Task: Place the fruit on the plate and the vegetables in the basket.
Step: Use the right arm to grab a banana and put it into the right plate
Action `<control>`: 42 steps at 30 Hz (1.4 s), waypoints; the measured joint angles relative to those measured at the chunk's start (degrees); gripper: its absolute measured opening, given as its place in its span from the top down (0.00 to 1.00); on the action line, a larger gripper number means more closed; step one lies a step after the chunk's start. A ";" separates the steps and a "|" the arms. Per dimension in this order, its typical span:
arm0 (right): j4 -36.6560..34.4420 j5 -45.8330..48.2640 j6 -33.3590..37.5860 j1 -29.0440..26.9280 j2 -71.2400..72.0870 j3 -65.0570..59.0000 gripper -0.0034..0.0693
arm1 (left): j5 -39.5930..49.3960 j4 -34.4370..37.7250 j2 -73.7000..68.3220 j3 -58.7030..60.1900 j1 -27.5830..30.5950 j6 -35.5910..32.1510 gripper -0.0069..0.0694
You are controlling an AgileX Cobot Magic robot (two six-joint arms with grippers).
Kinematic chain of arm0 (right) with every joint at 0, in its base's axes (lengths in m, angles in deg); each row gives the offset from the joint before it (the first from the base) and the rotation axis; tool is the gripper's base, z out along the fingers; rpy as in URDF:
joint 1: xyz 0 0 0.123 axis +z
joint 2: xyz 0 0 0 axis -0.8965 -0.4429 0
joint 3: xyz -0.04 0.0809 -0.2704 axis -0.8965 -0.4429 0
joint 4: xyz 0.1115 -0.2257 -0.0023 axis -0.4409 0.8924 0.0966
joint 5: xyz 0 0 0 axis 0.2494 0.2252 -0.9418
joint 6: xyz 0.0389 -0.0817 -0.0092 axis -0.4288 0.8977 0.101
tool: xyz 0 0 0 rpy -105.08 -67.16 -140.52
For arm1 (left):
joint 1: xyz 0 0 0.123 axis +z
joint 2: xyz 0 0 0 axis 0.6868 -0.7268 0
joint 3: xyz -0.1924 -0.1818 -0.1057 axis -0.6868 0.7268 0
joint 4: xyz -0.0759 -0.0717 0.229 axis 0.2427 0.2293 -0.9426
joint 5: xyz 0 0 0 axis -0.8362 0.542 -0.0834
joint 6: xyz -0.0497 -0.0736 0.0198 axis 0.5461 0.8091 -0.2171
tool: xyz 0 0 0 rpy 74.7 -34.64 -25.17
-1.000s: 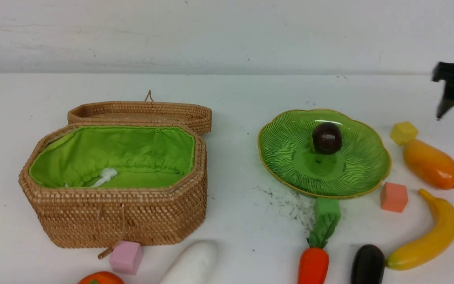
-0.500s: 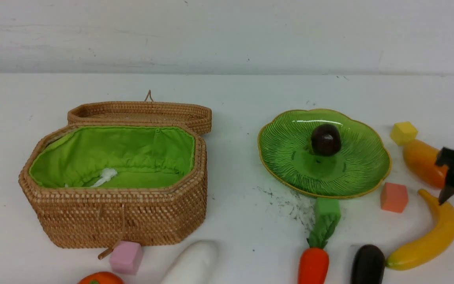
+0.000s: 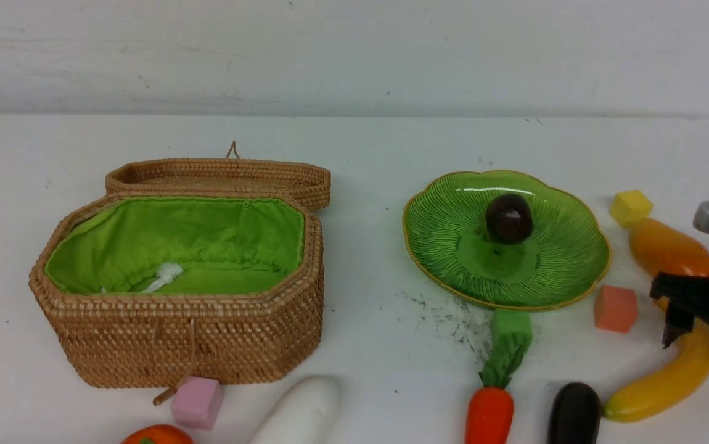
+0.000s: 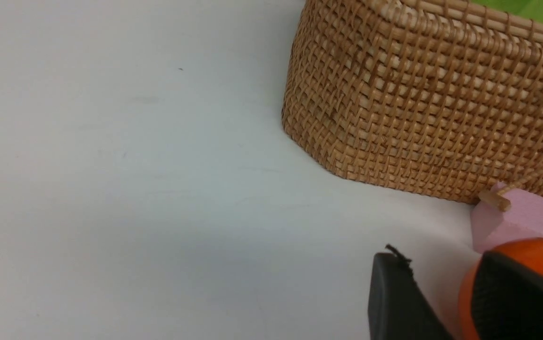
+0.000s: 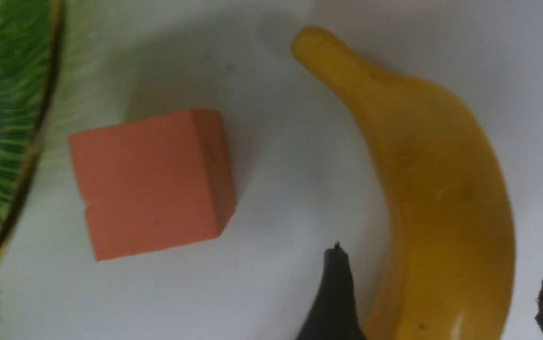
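Right wrist view: right gripper [image 5: 444, 293] stands wide open, fingers either side of the banana [image 5: 441, 179], not closed on it. Banana lies near the table's [image 3: 354, 154] right edge, long axis roughly front-to-back, narrow tip toward the far edge.

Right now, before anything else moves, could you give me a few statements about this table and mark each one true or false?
1. A dark ball lies on the green plate. True.
2. The basket has its lid shut. False: the lid is folded back and the green lining shows.
3. The right claw is open, with a finger on each side of the banana. True.
4. The carrot is in the basket. False: it lies on the table, nearer the robot than the plate.
5. The mango is on the plate. False: it lies on the table to the right of the plate.
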State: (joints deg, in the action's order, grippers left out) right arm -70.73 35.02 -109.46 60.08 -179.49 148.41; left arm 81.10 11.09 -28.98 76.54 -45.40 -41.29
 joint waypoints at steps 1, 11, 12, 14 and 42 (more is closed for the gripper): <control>0.00 -0.09 0.00 0.00 -0.96 0.00 0.24 | 0.00 0.00 0.00 0.00 0.00 0.00 0.60; -3.04 4.52 1.49 0.00 4.22 2.14 0.50 | 0.00 0.00 0.00 0.00 0.00 0.00 0.60; -3.66 5.24 2.53 0.00 5.58 3.29 0.50 | 0.00 0.00 0.00 0.00 0.00 0.00 0.60; -5.75 6.23 6.16 0.06 8.44 7.37 0.50 | 0.00 0.00 0.00 0.00 0.00 0.00 0.60; -13.60 8.10 32.64 7.70 -22.70 42.46 0.47 | 0.00 0.00 0.00 0.00 0.00 0.00 0.60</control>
State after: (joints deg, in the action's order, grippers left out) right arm -84.33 43.11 -76.82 67.77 -202.19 190.87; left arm 81.10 11.09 -28.98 76.54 -45.40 -41.29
